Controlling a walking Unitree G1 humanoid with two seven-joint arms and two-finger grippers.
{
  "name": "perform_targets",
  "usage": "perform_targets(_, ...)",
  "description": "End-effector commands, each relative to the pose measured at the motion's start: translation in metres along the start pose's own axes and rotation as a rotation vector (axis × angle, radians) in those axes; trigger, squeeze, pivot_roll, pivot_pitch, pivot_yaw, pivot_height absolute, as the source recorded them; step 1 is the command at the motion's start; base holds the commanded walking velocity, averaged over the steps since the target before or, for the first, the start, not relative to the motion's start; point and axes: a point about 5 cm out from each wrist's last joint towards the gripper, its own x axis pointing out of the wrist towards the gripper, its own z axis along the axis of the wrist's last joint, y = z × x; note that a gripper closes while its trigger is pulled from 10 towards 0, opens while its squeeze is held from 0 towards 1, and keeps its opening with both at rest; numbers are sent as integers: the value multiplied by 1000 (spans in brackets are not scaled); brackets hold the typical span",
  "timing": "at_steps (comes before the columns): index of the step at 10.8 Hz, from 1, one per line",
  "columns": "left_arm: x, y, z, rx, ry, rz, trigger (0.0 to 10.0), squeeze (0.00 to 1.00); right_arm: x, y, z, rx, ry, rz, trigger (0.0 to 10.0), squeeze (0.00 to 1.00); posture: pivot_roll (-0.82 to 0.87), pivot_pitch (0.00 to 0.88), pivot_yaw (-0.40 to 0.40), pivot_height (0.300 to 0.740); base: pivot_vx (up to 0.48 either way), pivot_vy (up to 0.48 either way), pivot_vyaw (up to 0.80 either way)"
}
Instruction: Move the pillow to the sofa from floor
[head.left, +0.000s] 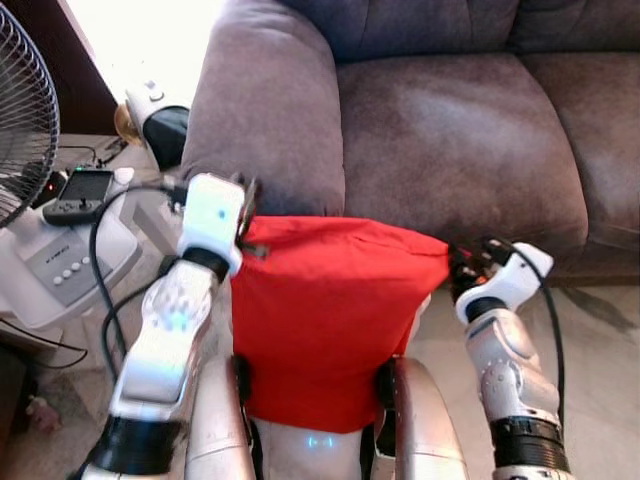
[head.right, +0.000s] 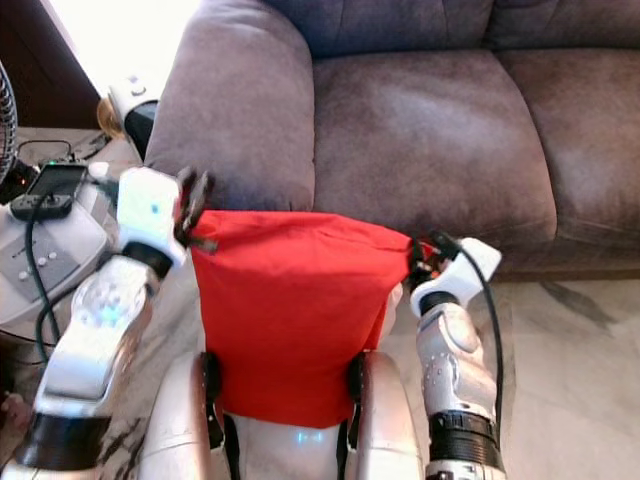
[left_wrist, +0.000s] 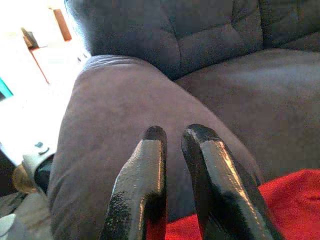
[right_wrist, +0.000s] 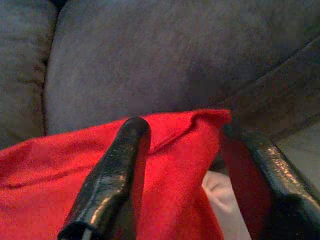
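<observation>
One red pillow (head.left: 330, 330), creased fabric, top corners near left fingers (left_wrist: 145, 180) and right fingers (right_wrist: 112, 175).

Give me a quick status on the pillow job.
Left gripper and right gripper each open at a top corner of the red pillow. Pillow rests before the sofa. Seat cushion bare.

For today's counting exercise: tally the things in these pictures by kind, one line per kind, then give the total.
Pillow: 1
Sofa: 1
Fan: 1
Robot hands, left hand and right hand: 2
Total: 5
</observation>
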Motion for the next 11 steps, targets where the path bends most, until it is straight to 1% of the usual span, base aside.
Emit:
perform_targets(1,-1,-4,-2,-18,0,-22,10000,0,-1,-2,-6,2,34,1,10000,1000,74,205,-4,572,0,0,0)
perform_targets(2,-3,-8,-3,-22,5,-34,10000,0,-2,-3,-7,-4,37,-3,10000,1000,70,201,-3,572,0,0,0)
perform_targets(4,-6,-9,-6,-28,9,-39,10000,0,-2,-9,-9,-3,47,-27,10000,1000,74,193,-5,572,0,0,0)
perform_targets(5,-6,-9,-6,-30,8,-41,10000,0,-1,-7,-7,20,32,-22,10000,1000,72,190,-5,572,0,0,0)
perform_targets(7,-6,-12,-5,-36,5,-52,10000,0,-1,-8,-14,58,64,-21,10000,1000,76,185,-5,572,0,0,0)
perform_targets(8,-6,-12,-4,-36,1,-54,10000,0,-2,-7,-18,96,73,-21,10000,1000,76,185,-4,572,0,0,0)
perform_targets(9,-7,-12,-4,-35,0,-54,10000,0,-3,-6,-24,152,98,6,10000,1000,80,186,-4,572,0,0,0)
perform_targets(10,-8,-12,-3,-35,-2,-54,10000,0,-3,-4,-27,169,117,35,10000,1000,81,189,-5,572,0,0,0)
perform_targets(11,-9,-13,-3,-37,-3,-56,10000,0,-2,1,-32,149,142,96,10000,0,81,196,-5,572,0,0,0)
